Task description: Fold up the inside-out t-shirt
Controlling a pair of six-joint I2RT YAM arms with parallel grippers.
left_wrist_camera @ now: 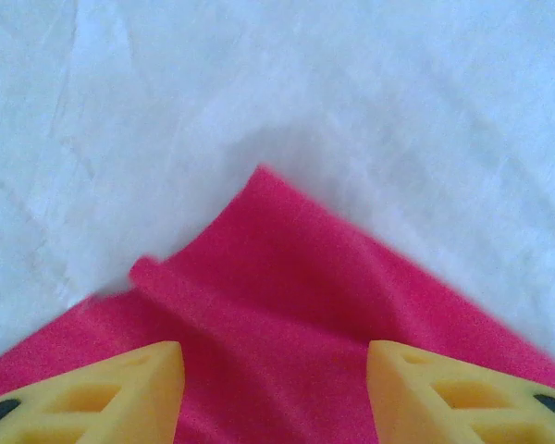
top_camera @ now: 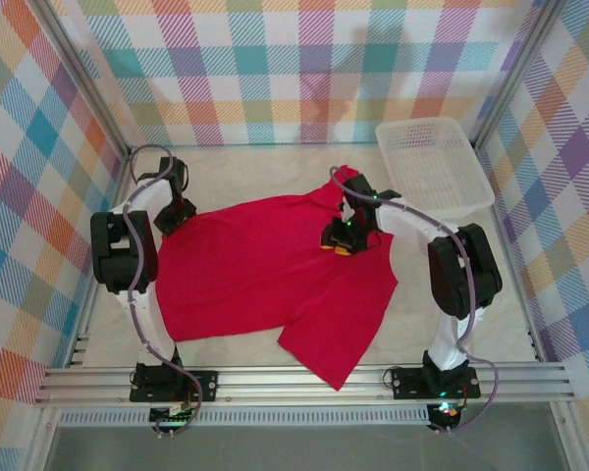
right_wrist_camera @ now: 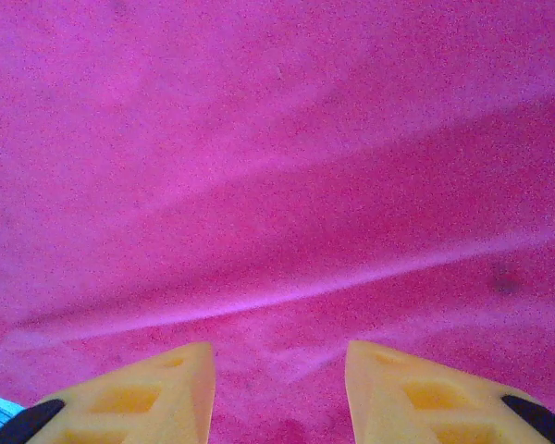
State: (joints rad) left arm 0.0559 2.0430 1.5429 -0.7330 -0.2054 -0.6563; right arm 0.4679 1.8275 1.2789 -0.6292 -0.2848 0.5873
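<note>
1. White table [top_camera: 390, 281] holds the red t-shirt [top_camera: 265, 265], stretched long-ways to the left of the basket [top_camera: 434, 167].
2. At the back left corner of the t-shirt, the left gripper [top_camera: 174, 217] hangs with fingers apart.
3. Nearer the basket, the right gripper [top_camera: 340, 245] is over the cloth, fingers apart too.

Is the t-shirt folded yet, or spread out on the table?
Mostly spread. The t-shirt lies opened out across the table, no half folded over the other; its far corner bunches up beside the right hand.
</note>
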